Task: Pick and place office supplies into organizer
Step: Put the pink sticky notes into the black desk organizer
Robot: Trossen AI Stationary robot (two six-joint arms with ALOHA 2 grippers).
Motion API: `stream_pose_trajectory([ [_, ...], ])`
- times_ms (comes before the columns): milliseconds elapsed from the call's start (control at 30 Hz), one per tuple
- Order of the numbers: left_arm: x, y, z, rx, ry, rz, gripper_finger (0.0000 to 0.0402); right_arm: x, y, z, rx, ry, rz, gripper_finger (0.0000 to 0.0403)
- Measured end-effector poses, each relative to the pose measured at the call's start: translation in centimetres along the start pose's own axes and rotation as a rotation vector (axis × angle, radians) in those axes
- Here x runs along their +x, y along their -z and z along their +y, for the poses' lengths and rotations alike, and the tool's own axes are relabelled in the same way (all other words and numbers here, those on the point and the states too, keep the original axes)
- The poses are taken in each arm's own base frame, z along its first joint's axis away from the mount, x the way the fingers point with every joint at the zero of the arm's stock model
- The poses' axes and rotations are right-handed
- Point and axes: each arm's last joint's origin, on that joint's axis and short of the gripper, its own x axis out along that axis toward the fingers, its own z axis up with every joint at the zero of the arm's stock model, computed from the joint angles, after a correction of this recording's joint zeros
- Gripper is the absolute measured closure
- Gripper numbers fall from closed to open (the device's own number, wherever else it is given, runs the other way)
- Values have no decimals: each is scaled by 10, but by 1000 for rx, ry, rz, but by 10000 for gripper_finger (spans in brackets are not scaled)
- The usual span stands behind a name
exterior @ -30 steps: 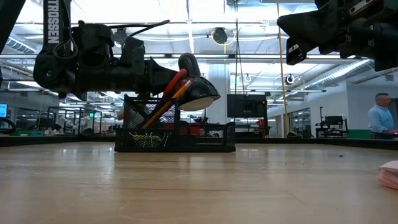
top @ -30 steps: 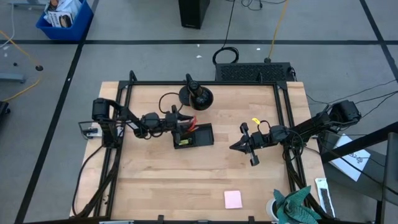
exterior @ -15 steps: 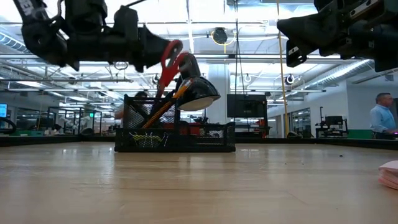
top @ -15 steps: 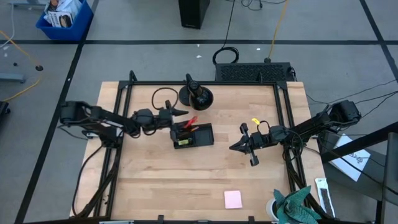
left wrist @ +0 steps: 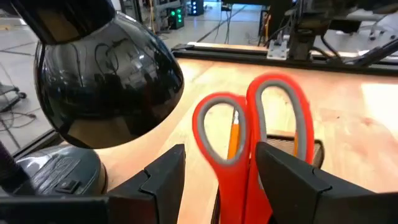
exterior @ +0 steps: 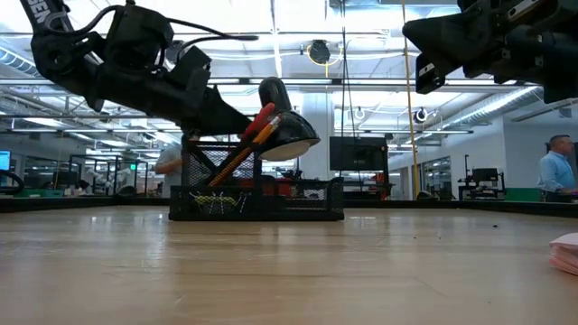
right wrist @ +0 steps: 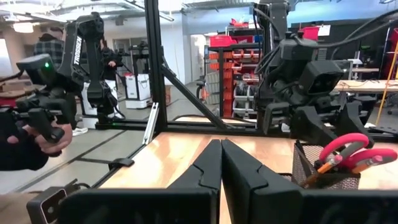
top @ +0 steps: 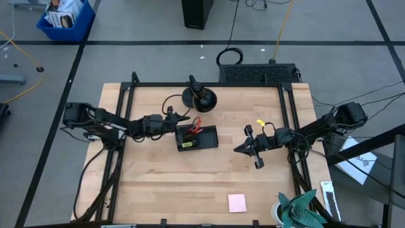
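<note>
The black mesh organizer (top: 197,138) (exterior: 257,203) stands mid-table. Red-handled scissors (top: 195,124) (exterior: 262,119) (left wrist: 261,124) and orange pencils (exterior: 233,161) (left wrist: 235,134) stand slanted in it, leaning on its rim. My left gripper (top: 183,119) (left wrist: 221,180) is open, tilted down from the table's left, with its fingers on either side of the scissors' handle loops. My right gripper (top: 239,149) (right wrist: 221,162) is shut and hovers to the organizer's right. A pink sticky-note pad (top: 237,202) lies near the near edge. A tiny yellow item (top: 259,123) lies by the right arm. My left gripper has a finger (left wrist: 165,180) on each side of the scissors' handle loops (left wrist: 217,134). A gap shows between this finger and the nearer loop. The other finger (left wrist: 292,183) stands in front of the second loop, and I cannot tell whether it touches.
A black desk lamp (top: 199,96) (left wrist: 106,68) stands just behind the organizer, its shade close over the scissors. A black frame rims the table (top: 152,183). A cup with teal cloth (top: 300,209) sits at the near right corner. People show in the room beyond the table.
My left gripper rose over the organizer, then sank again and tipped downward. The scissors' handles stood more upright and higher half a second ago; now they slant again beside the pencils. The right arm kept still.
</note>
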Motion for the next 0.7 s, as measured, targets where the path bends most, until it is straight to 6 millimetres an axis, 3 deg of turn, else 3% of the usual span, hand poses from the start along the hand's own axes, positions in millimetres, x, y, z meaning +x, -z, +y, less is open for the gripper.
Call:
stream_pose_trajectory([
  [133,-3,-3,-6,36,7,-15,199,0,0,0,7,0,1,399],
  [400,-26,-38,-29,96,-2,-184,199,0,0,1,8,-27,2,399],
  [533,-36,-59,-55,134,29,-174,199,0,1,1,15,-26,14,399],
  [700,-44,-67,-104,185,127,15,223,0,3,1,14,-24,32,399],
])
